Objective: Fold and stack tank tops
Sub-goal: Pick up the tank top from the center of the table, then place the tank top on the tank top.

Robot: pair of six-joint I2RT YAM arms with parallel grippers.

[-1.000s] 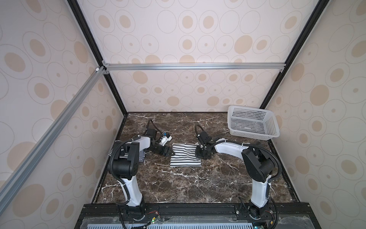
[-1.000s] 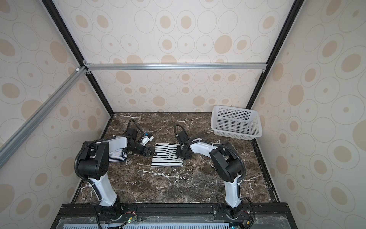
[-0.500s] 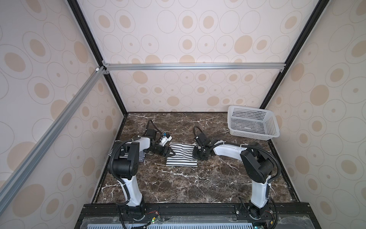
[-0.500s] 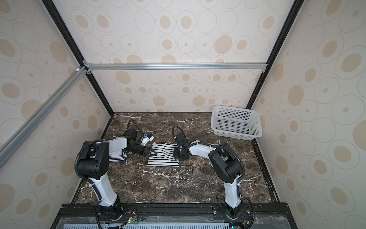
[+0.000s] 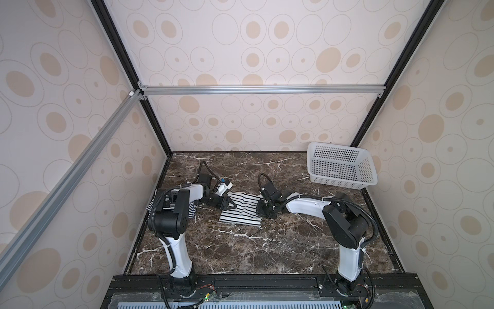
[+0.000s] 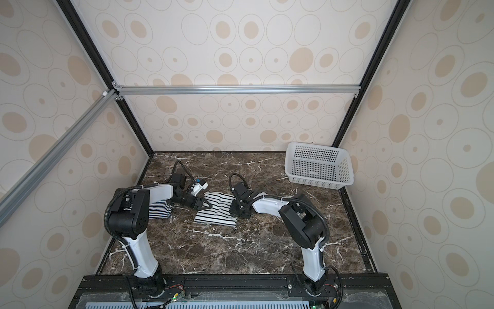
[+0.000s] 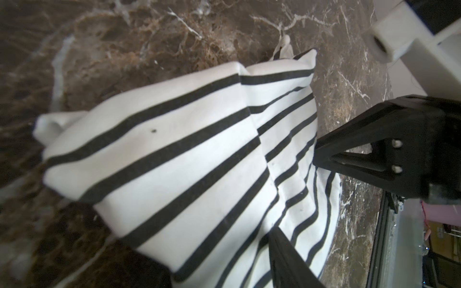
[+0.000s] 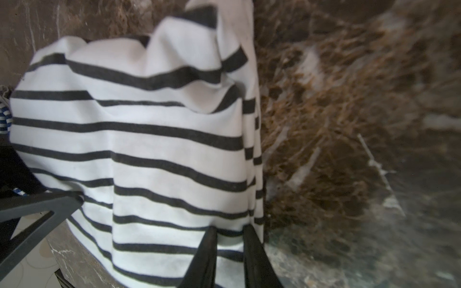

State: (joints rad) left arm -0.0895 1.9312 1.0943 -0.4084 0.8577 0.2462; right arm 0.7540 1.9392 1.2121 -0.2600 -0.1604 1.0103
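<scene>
our right gripper [image 8: 230, 233] pinches a fold of the wide-striped tank top [image 5: 240, 211], jaws nearly closed. our left gripper [image 7: 294, 189] straddles its other edge, jaws apart. it lies mid-table [image 5: 240, 254]; the narrow-striped tank top [image 6: 157, 211] lies by the left arm.

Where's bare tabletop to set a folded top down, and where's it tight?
Free: the marble table in front of the wide-striped top, across its width; the back strip left of the basket. Crowded: the middle, left gripper and right gripper at that top; the narrow-striped top lies at the left edge.
</scene>
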